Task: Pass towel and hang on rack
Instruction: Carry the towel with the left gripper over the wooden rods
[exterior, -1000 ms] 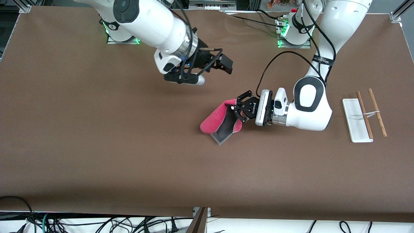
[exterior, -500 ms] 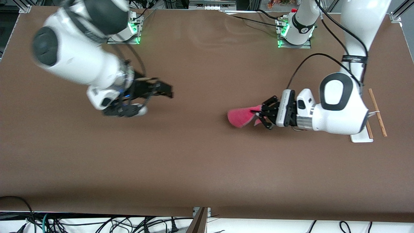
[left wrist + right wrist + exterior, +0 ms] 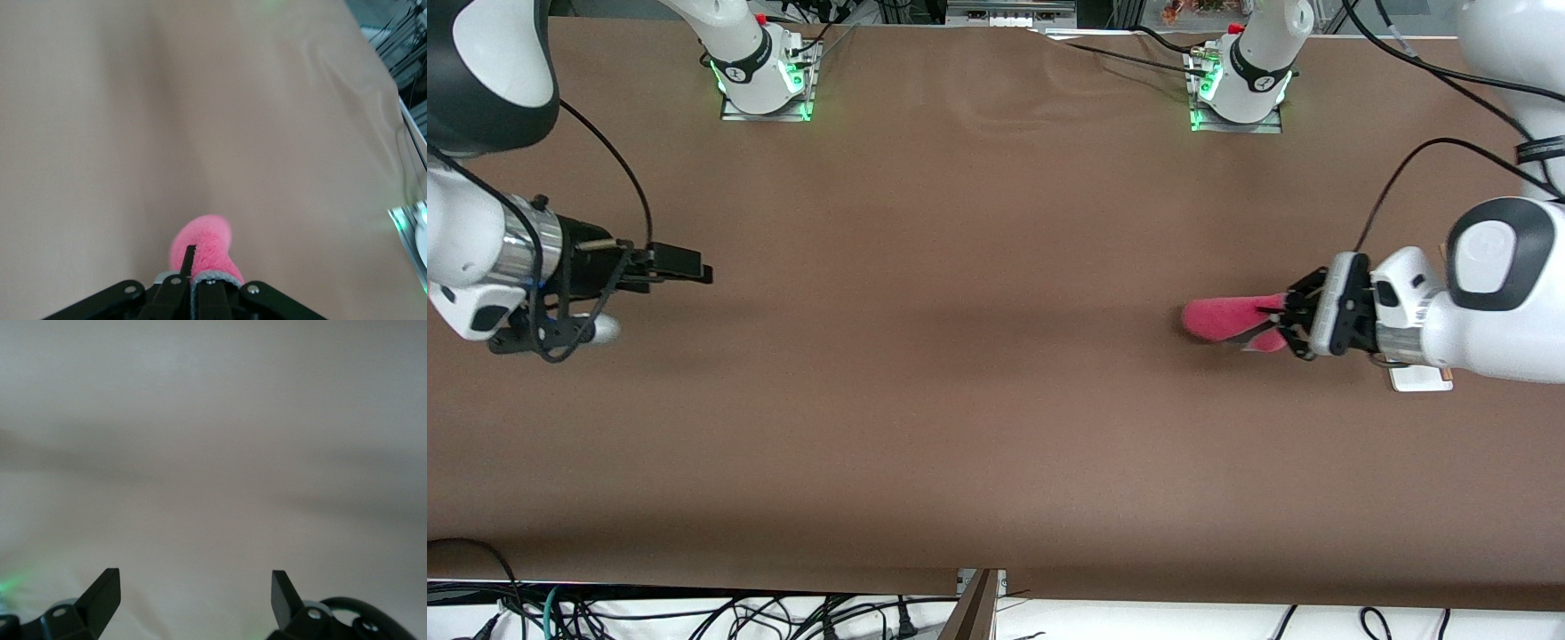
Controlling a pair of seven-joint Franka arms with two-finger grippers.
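The towel [image 3: 1221,318], pink face outward and folded over, hangs pinched in the fingers of the left gripper [image 3: 1279,322] over the table [image 3: 960,400] near the left arm's end. The left forearm lies level, covering most of the rack [image 3: 1418,380]. Since a second ago it has carried the towel from mid-table toward that end. The right gripper [image 3: 685,267], fingers spread, has withdrawn to the opposite edge.

Right hand [image 3: 195,587], fingers [image 3: 105,590] spread wide, over bare brown table [image 3: 213,453].
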